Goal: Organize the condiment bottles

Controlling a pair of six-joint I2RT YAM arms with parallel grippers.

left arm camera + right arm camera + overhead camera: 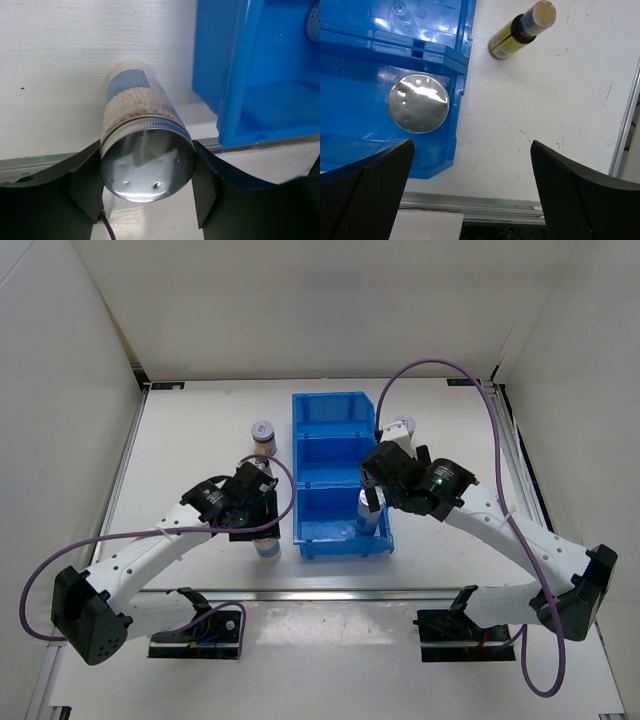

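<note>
— Starting at the left, what worries you?

— The jar (263,432) with the grey lid stands on the table (180,440) just behind the left arm, left of the blue bin (335,405). An elbow swinging wide could tip it.

— And the left claw (146,150)?

— It pinches a silver-topped bottle (131,102) by its lid, one finger pressed on either side, just left of the bin's near corner. I cannot tell whether the base is off the table. The lid is smooth, round metal, so I judge the hold could slip or the bottle could swing. Carried low, its base could strike the bin wall and be knocked loose.

— What is inside the bin?

— A second silver-topped bottle (418,103) stands in the near compartment. If the held one goes in there, it could land on it or knock it over.

— The right claw (472,195)?

— Spread wide, holding nothing, hanging over the bin's near right edge. It is close to the left claw's likely path, so the arms could collide.

— Farthest right?

— A dark bottle (512,40) with a yellow label stands on the table just right of the bin. A careless sweep could topple it.
</note>
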